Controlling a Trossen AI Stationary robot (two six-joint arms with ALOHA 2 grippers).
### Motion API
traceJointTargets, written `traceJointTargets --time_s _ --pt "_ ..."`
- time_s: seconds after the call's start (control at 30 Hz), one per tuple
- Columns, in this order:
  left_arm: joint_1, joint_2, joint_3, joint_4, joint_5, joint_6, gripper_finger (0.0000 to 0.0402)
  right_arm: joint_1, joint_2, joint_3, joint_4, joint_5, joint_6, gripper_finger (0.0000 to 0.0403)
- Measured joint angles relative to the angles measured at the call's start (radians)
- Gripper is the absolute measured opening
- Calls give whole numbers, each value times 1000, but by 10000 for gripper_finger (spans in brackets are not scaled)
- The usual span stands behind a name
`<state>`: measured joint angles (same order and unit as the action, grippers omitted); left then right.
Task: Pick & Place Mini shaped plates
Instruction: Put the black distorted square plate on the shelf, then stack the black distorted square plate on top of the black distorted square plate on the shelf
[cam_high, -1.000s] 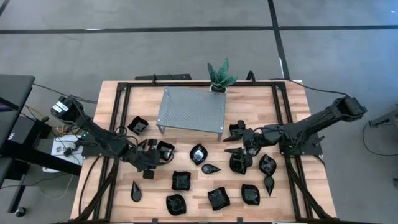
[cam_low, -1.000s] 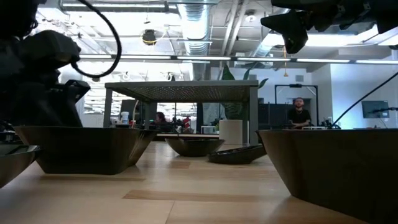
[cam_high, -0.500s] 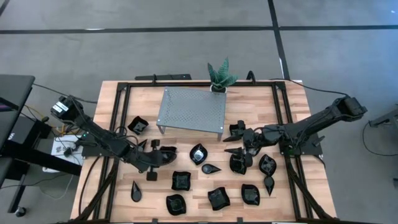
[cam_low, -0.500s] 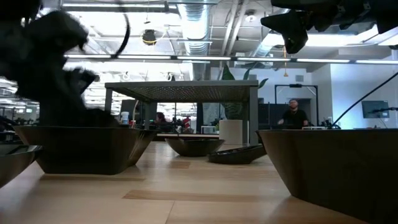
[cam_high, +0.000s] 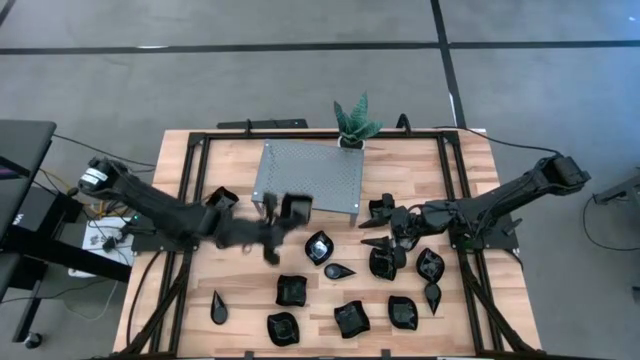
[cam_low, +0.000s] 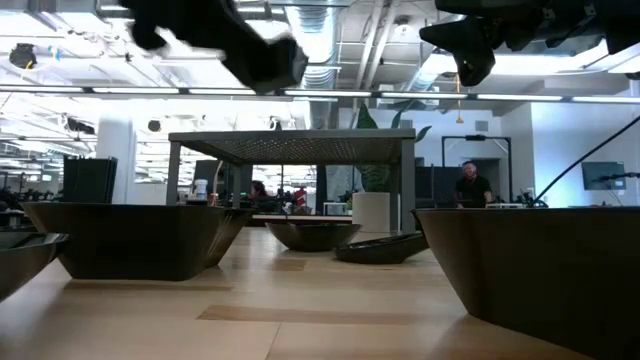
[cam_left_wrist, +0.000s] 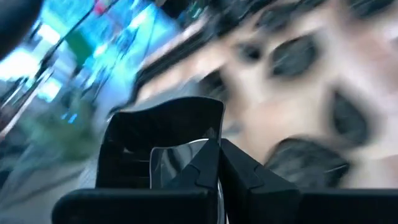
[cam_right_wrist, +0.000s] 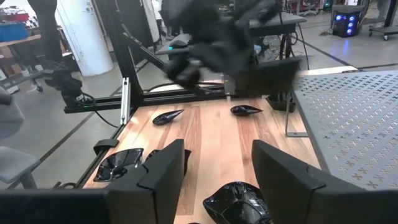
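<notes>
Two arms, both matte black, built of jointed tubular segments with bulkier housings at the joints. Left arm (cam_high: 150, 208): a small white patch at its shoulder end. Right arm (cam_high: 520, 195): rounded black shoulder housing, dark cable running off it. Right pincer (cam_right_wrist: 214, 177): two broad, flat, black fingers (cam_right_wrist: 163, 171) with angular, chamfered edges. Left pincer (cam_left_wrist: 214, 168): black, wedge-shaped fingers above a squared black block.
</notes>
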<state>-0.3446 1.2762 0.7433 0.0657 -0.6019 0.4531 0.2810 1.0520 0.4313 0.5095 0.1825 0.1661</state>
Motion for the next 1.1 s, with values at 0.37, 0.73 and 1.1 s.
traceJointTargets --time_s 0.37,0.73,1.1 --pt "355 -71 -1 -231 261 37 8 0 0 0 -4 0 0 184" --pt "494 -239 -45 -366 448 89 15 0 0 0 0 0 0 178" --pt "489 -210 -79 -300 412 89 70 -9 0 0 -1 0 -7 177"
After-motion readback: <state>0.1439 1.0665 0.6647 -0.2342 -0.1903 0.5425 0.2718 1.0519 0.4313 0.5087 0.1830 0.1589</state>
